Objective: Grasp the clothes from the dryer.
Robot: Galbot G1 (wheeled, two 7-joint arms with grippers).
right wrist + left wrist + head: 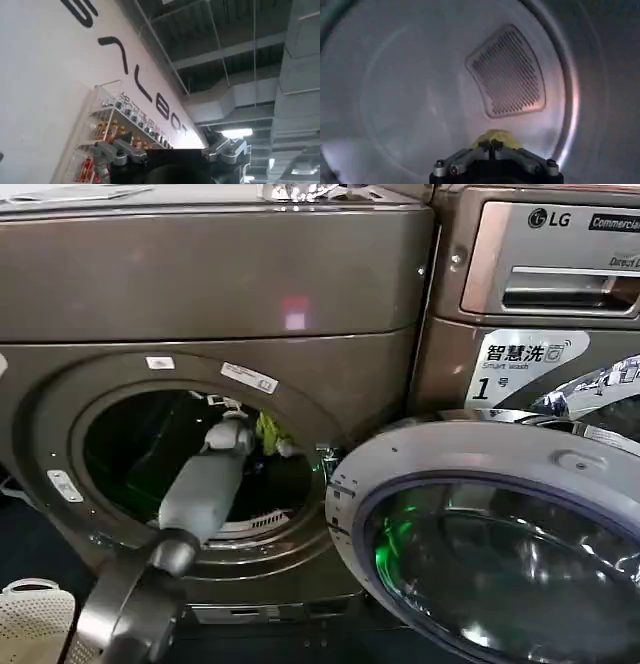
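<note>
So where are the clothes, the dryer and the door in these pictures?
clothes (267,434): head view, lime-green fabric inside the drum.
dryer (200,274): head view, bronze front panel above the porthole.
door (450,449): head view, grey rim of the open door.

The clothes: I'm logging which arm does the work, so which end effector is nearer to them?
Left. The left end effector is inside the dryer, closed on the lime-green clothes. The right end effector points toward a wall and ceiling, away from the drum.

Clothes (268,434) lie inside the dryer (200,314), left of its swung-open door (480,514).
</note>
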